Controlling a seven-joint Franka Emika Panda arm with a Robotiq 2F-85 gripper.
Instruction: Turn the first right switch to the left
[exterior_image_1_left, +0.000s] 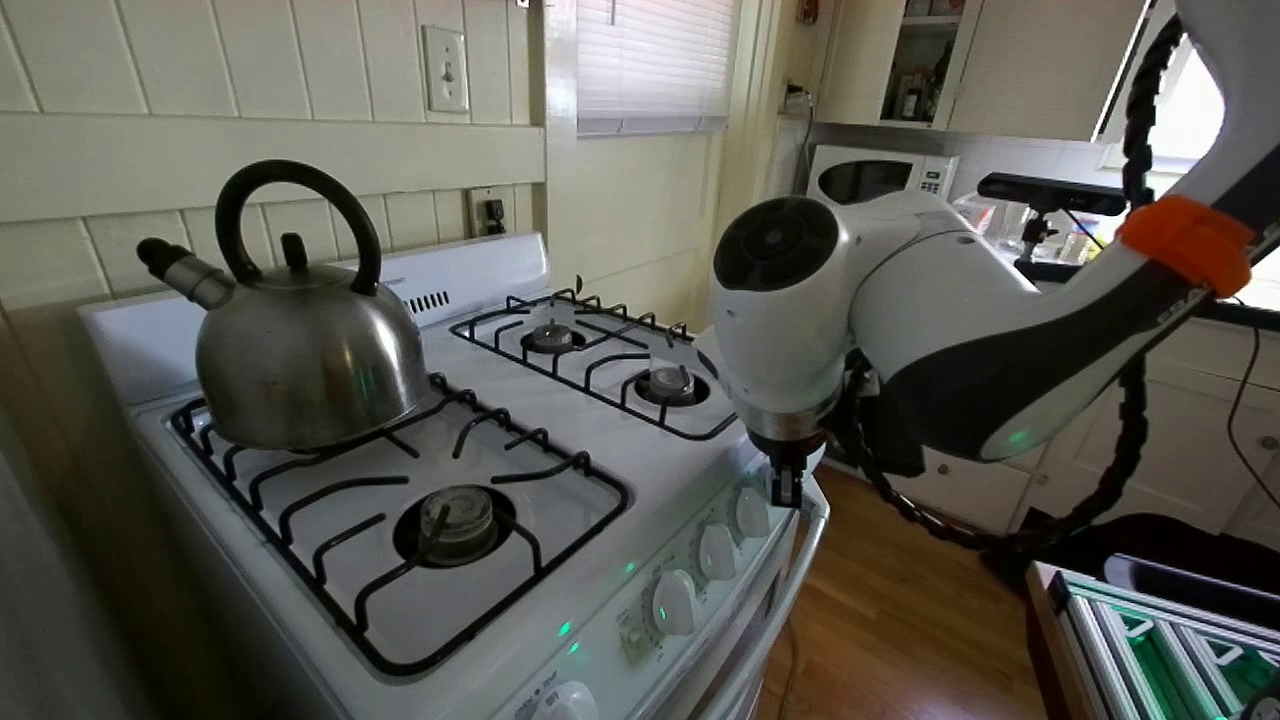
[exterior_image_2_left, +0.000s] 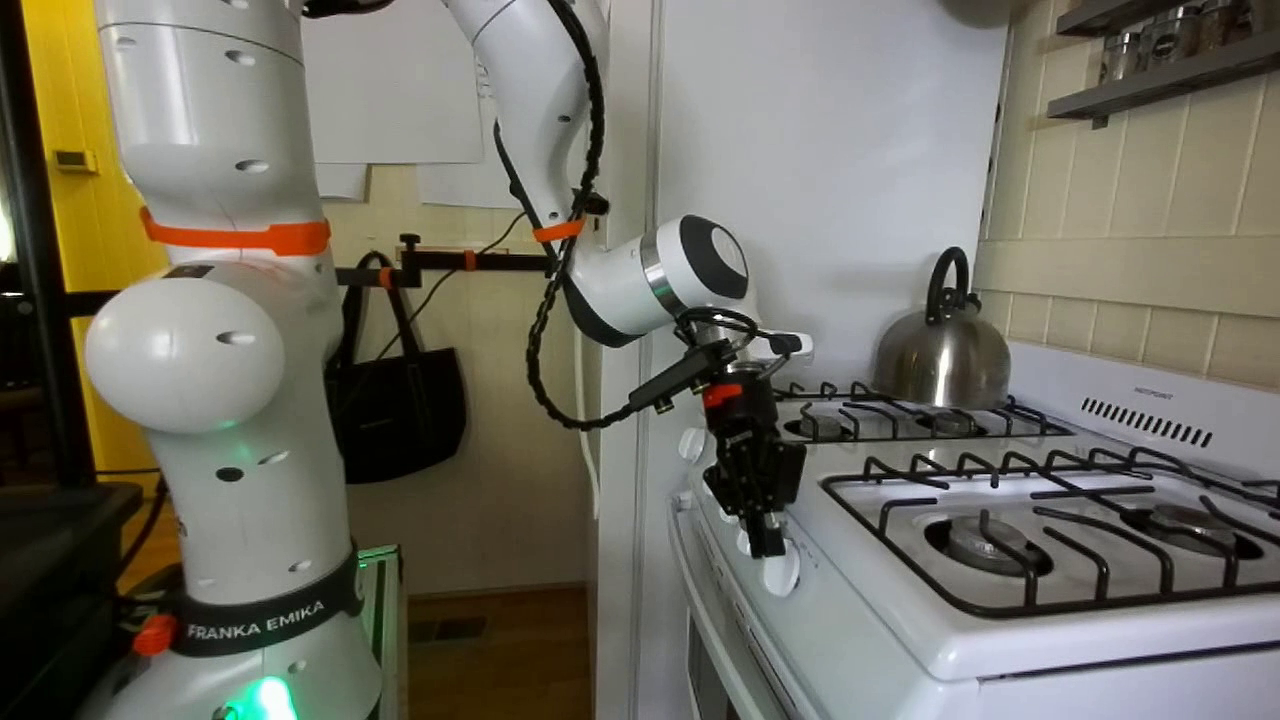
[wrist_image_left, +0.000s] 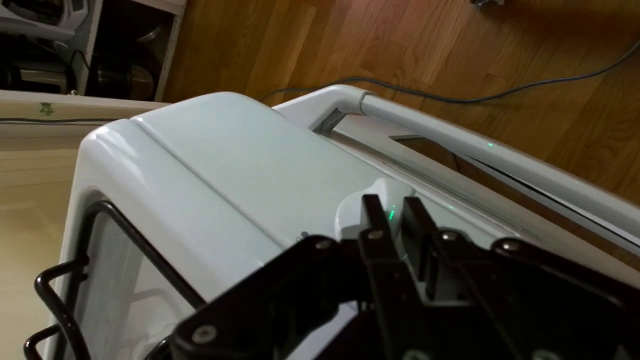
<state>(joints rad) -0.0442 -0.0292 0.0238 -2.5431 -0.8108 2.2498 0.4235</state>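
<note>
Facing the stove (exterior_image_1_left: 600, 438), nearest is a wooden floor (wrist_image_left: 475, 45) with a grey cable (wrist_image_left: 467, 101) lying along it. The oven handle (wrist_image_left: 500, 157) runs across the stove's near side. Just past it is the front panel (wrist_image_left: 280, 165), and toward the right of that panel sits the right-end knob (wrist_image_left: 352, 215), small, round and white. Other white knobs (exterior_image_1_left: 675, 602) run in a row to its left. The robot arm (exterior_image_2_left: 625, 295) reaches in from the near side, and its gripper (wrist_image_left: 392, 207) points down at the right-end knob. The two fingers (wrist_image_left: 371, 215) stand slightly parted; in the wrist view the knob's raised grip shows in the gap and just past their tips. Whether they pinch it, or even touch it, I cannot tell.

Farther back on the right is a black grate (wrist_image_left: 155, 256) over a burner (exterior_image_2_left: 965, 540). On the left grate (exterior_image_1_left: 400, 668), a steel kettle (exterior_image_1_left: 310, 360) stands upright at the far end. Behind are the back panel (exterior_image_2_left: 1245, 420) and a cream wall (exterior_image_1_left: 350, 160). Far to the right are a window blind (exterior_image_1_left: 655, 60) and a microwave (exterior_image_1_left: 880, 172).
</note>
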